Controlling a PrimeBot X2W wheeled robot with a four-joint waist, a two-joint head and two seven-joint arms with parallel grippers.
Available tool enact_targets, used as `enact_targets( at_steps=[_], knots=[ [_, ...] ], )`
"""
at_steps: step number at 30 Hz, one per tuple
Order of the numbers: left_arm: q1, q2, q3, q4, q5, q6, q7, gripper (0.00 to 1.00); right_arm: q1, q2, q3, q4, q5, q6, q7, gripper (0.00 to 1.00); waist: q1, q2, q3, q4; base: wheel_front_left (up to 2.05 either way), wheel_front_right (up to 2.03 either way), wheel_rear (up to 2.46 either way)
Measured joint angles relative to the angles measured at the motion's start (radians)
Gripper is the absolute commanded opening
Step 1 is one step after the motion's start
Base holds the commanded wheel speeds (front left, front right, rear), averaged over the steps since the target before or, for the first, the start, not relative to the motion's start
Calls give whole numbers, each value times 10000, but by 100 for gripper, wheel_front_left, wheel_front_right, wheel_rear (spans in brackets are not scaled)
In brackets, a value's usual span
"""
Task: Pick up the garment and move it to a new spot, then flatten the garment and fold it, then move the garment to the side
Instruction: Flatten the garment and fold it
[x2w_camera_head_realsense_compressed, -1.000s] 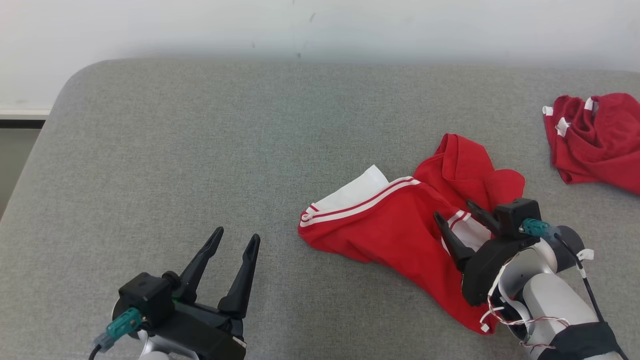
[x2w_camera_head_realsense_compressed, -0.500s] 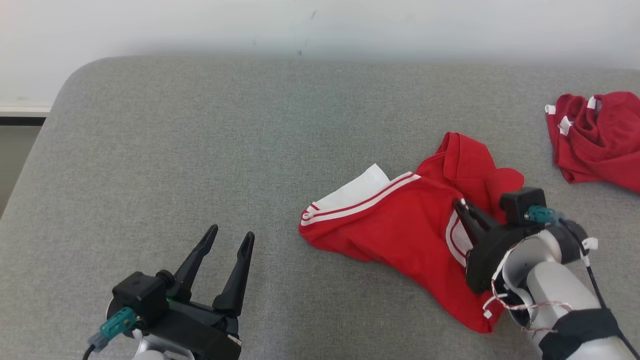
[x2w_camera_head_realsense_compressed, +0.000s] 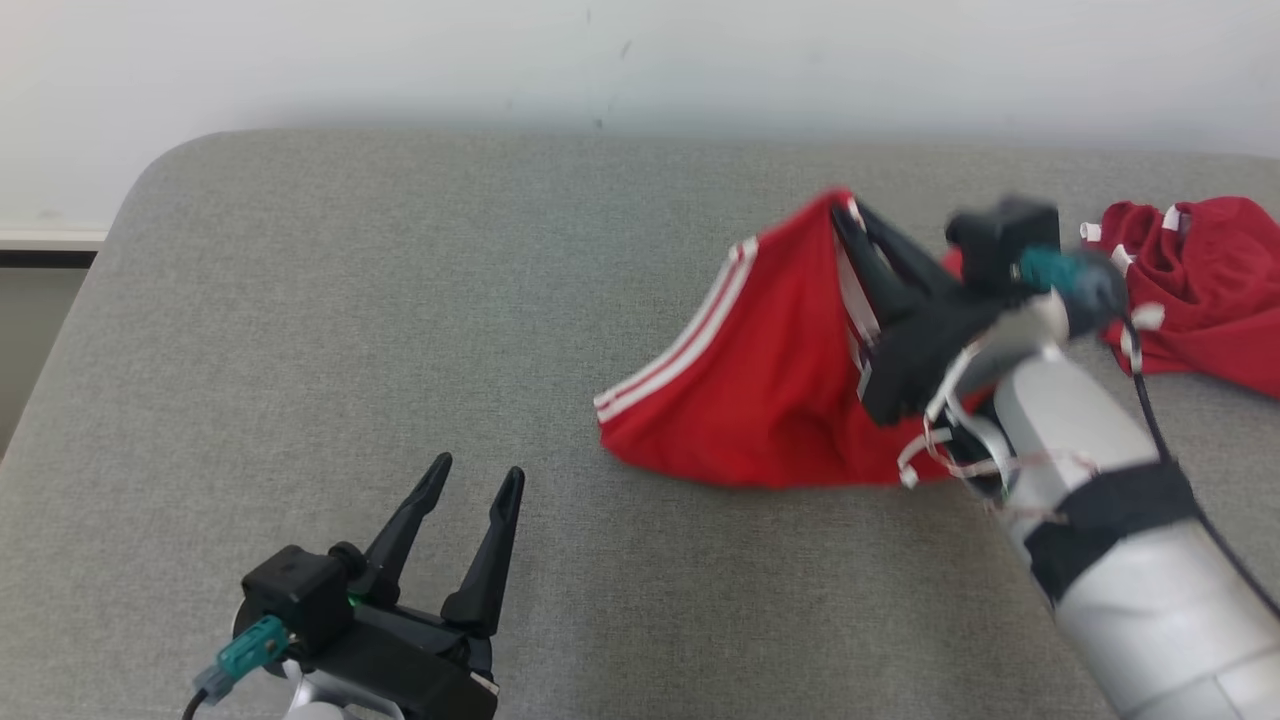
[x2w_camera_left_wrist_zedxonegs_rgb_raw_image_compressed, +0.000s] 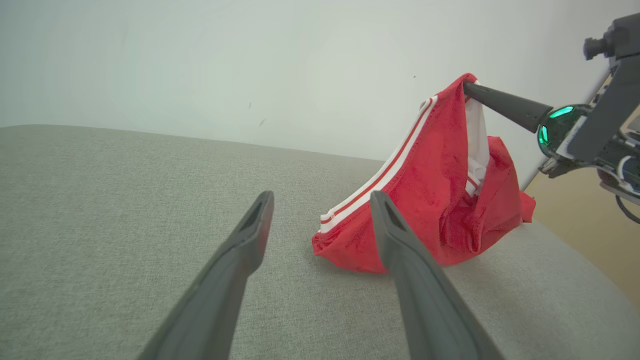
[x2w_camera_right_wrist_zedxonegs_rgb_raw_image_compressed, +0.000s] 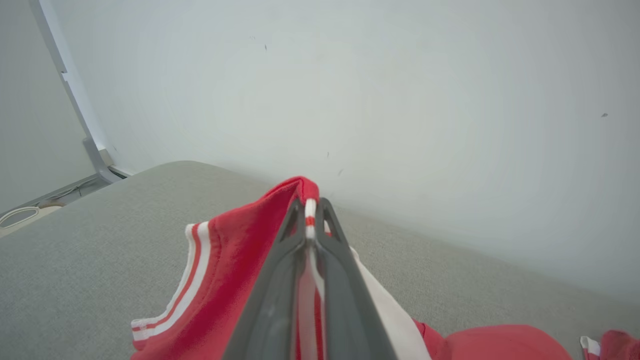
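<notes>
The garment (x2w_camera_head_realsense_compressed: 770, 390) is red with white stripes and a white panel. It hangs in a peak from my right gripper (x2w_camera_head_realsense_compressed: 850, 215), which is shut on its striped edge, while its lower part rests on the grey couch. In the right wrist view the closed fingertips (x2w_camera_right_wrist_zedxonegs_rgb_raw_image_compressed: 310, 207) pinch the striped hem of the garment (x2w_camera_right_wrist_zedxonegs_rgb_raw_image_compressed: 235, 270). The left wrist view shows the garment (x2w_camera_left_wrist_zedxonegs_rgb_raw_image_compressed: 430, 190) lifted by the right gripper (x2w_camera_left_wrist_zedxonegs_rgb_raw_image_compressed: 470, 89). My left gripper (x2w_camera_head_realsense_compressed: 475, 475) stands open at the lower left above bare cushion, well apart from the cloth, and its own view shows its fingers (x2w_camera_left_wrist_zedxonegs_rgb_raw_image_compressed: 320, 200) spread.
A second red garment (x2w_camera_head_realsense_compressed: 1210, 280) lies crumpled at the far right of the grey couch cushion (x2w_camera_head_realsense_compressed: 350, 300). A pale wall (x2w_camera_head_realsense_compressed: 640, 60) backs the cushion. The cushion's left edge drops off near a dark baseboard (x2w_camera_head_realsense_compressed: 45, 258).
My right gripper closed on the garment's striped edge and rose up and away, pulling the cloth into a peak. The left gripper stayed open in place. The camera shifted slightly.
</notes>
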Motion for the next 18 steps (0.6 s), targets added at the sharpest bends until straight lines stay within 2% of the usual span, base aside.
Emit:
enact_targets(
  at_steps=[5,11,15,18],
  knots=[
    [-9,-105,-38,107,2,-65,0,100,-1342,194,612,146,472,0,-399,0,1,1,-10,113,0,0,0],
    [-9,-136,33,153,77,-67,0,100,-2546,479,723,-405,1005,0,-1576,0,1,0,-17,202,0,0,0],
    [33,-184,107,184,77,-67,0,100,-2337,-15,1266,-890,1007,0,-2077,0,0,0,-71,215,0,0,0],
    [239,-150,221,155,77,-59,0,100,-1154,-556,1691,-1156,941,2,-2077,0,0,0,-86,170,0,0,0]
  ],
)
